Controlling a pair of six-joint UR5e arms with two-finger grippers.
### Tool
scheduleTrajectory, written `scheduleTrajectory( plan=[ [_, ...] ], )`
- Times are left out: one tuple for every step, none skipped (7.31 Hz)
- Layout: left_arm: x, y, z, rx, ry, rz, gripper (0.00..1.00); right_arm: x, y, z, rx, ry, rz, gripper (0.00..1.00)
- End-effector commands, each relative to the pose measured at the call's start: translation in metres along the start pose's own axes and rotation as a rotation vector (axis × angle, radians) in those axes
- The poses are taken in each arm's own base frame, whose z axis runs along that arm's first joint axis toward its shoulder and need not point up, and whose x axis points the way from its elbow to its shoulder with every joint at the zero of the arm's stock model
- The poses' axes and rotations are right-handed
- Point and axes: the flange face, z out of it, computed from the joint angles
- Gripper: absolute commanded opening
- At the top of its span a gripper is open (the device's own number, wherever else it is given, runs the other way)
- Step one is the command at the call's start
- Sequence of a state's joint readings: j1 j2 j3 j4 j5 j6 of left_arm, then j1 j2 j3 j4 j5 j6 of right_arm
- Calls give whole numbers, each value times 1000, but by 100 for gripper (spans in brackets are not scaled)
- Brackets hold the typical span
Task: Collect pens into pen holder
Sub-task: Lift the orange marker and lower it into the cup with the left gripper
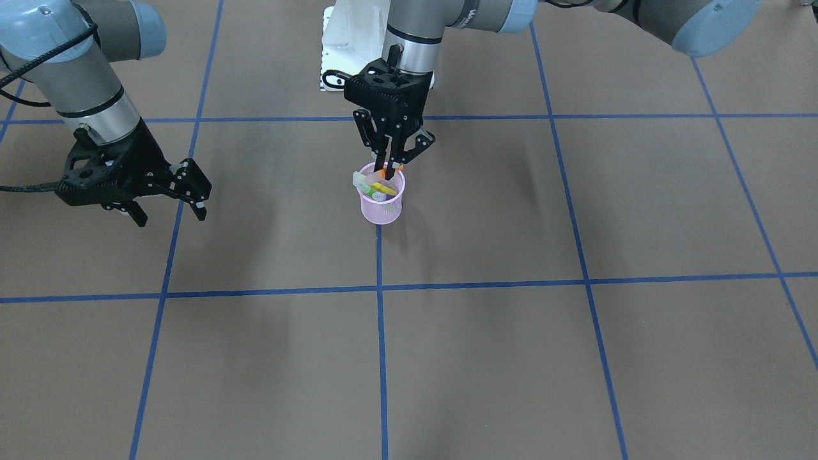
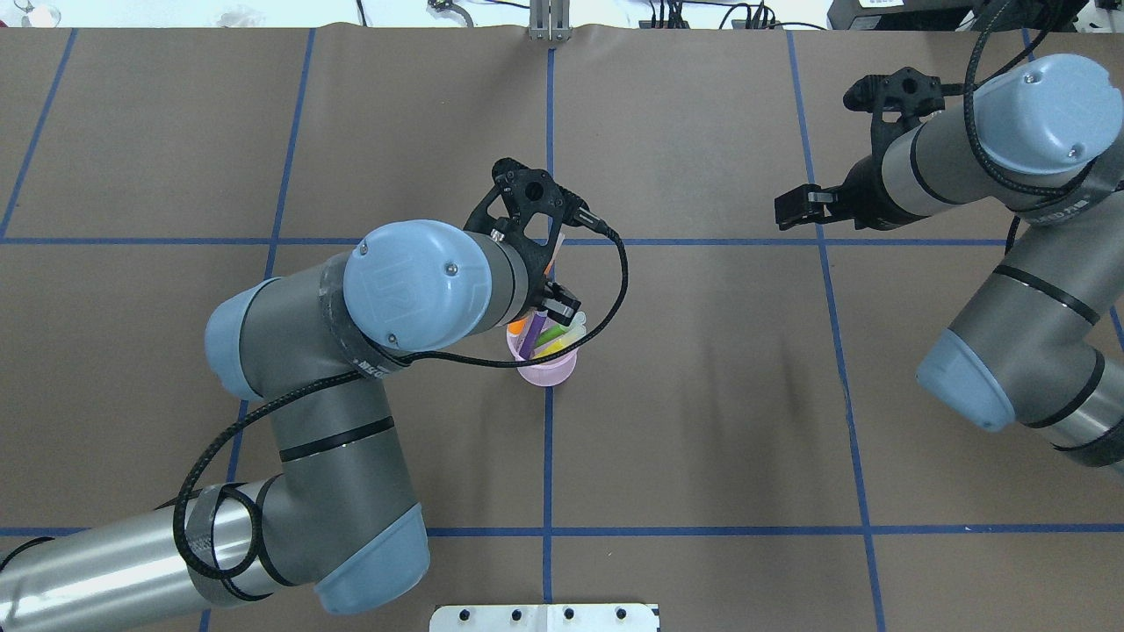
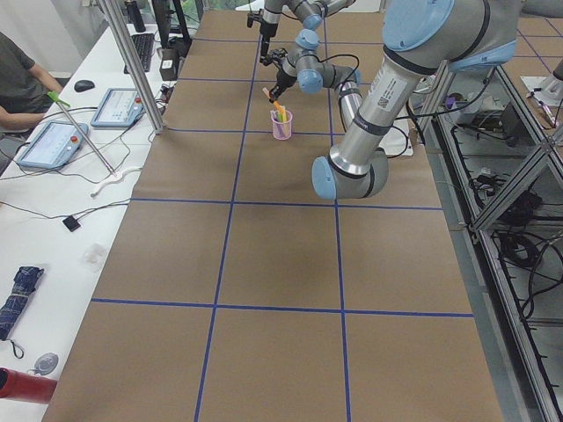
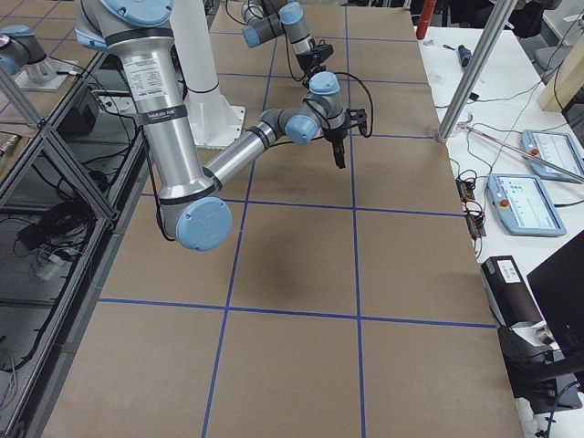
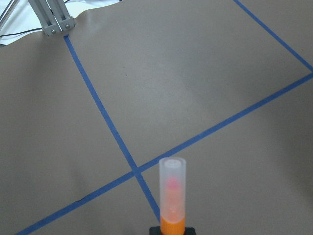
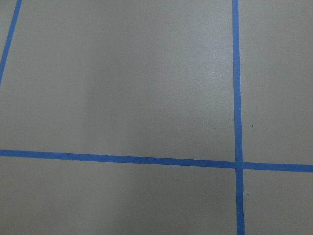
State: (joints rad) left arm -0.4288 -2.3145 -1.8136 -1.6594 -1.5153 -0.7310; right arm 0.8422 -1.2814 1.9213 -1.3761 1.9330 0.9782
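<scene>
The left gripper (image 1: 390,166) has its fingers drawn narrow around the orange pen (image 5: 172,200). The pen's pale cap sticks up past the fingertips in the wrist view. Directly beneath the fingertips stands the pen holder (image 1: 381,209), upright on the table (image 1: 511,358) on one of the blue tape lines (image 1: 381,332). The orange pen's lower end seems to sit just inside the rim on the side nearer the robot, though the fingers hide the exact spot. Inside the cup, beside the fingertips, lean the purple pen (image 2: 529,341), the green pen (image 2: 551,333) and the yellow pen (image 1: 385,189), their caps above the rim. Well apart from all this, the right gripper (image 1: 171,216) hangs above bare table with its fingers spread wide and nothing between them.
</scene>
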Motion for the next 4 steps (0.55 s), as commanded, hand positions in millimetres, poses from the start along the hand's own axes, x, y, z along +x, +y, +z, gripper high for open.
scheduleTrajectory(
  plan=[
    [20,9,11,-18,3,21,0,0,0,-1,1,-1,0,100],
    [22,6,11,-15,5,20,0,-1,0,-2,2,-3,-1,100],
    [23,3,12,-13,3,21,0,0,0,-1,2,-2,-1,100],
    [23,2,15,-2,-14,24,0,-1,0,-1,2,-2,1,100]
  ],
)
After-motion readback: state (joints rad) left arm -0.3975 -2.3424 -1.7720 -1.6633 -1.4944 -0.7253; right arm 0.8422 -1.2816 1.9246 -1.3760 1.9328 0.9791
